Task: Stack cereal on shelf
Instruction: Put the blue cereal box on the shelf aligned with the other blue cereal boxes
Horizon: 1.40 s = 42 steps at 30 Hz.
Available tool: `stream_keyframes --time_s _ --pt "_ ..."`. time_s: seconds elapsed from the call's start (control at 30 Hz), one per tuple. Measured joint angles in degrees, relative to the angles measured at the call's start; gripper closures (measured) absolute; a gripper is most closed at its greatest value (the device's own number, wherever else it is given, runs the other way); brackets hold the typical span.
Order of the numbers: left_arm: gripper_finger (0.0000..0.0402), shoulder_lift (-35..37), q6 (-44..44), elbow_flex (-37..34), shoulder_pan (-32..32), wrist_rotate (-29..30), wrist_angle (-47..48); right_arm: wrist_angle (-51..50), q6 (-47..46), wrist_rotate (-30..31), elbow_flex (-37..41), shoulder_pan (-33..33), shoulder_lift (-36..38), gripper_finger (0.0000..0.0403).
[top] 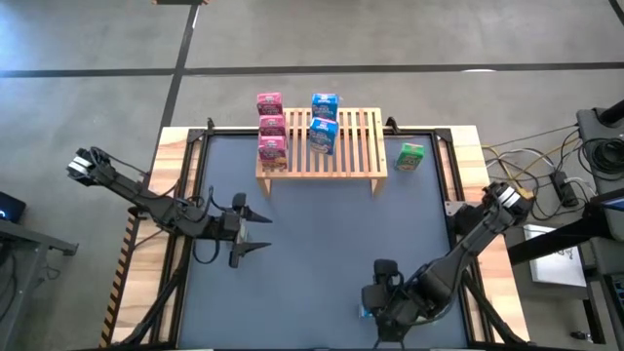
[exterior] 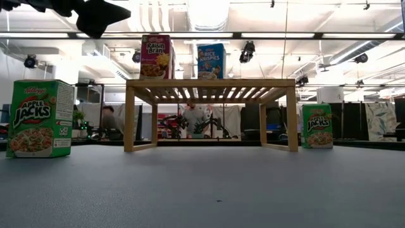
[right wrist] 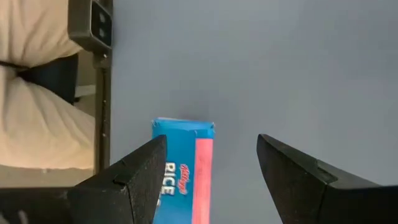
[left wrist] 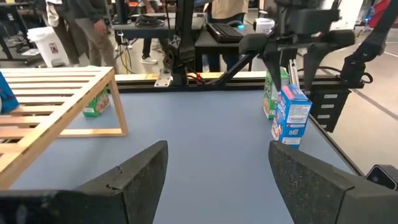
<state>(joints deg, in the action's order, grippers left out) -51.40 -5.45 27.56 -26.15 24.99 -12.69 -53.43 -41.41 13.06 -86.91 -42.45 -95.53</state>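
The wooden shelf [top: 331, 146] stands at the table's far middle. On its slats stand three pink cereal boxes [top: 272, 127] and two blue ones [top: 324, 121]. A green box [top: 410, 156] stands on the table right of the shelf. Near the front edge a blue box [right wrist: 183, 171] stands upright with another green box [left wrist: 268, 93] behind it. My right gripper [right wrist: 211, 146] hangs open above the blue box, fingers pointing down at either side of its top, apart from it. My left gripper [left wrist: 217, 149] stands open at the table's left [top: 255, 234], holding nothing.
The table's dark mat has raised rails along its edges [top: 185, 195]. Free room lies between the shelf's front legs and both grippers. Cables and equipment [top: 561, 180] sit off the right side. People stand in the room beyond the table [exterior: 192, 117].
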Motion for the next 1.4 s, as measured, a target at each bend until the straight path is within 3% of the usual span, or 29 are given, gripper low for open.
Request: stream_keyframes --time_s 0.2,0.6,1.4 --pt "0.0139 0.0 -2.1 -0.5 -0.1 0.0 -0.2 -0.1 -3.7 0.2 -3.9 -1.0 -0.9 0.0148" --pt "0.0139 -2.2 -3.9 -1.1 -0.4 -0.1 -0.6 -0.1 -8.2 0.4 -3.9 -2.9 -1.1 0.0039" --pt "0.0139 -2.9 -4.3 -1.1 -0.4 0.0 -1.3 -0.3 -11.2 -1.5 5.4 -3.0 -1.2 0.0037"
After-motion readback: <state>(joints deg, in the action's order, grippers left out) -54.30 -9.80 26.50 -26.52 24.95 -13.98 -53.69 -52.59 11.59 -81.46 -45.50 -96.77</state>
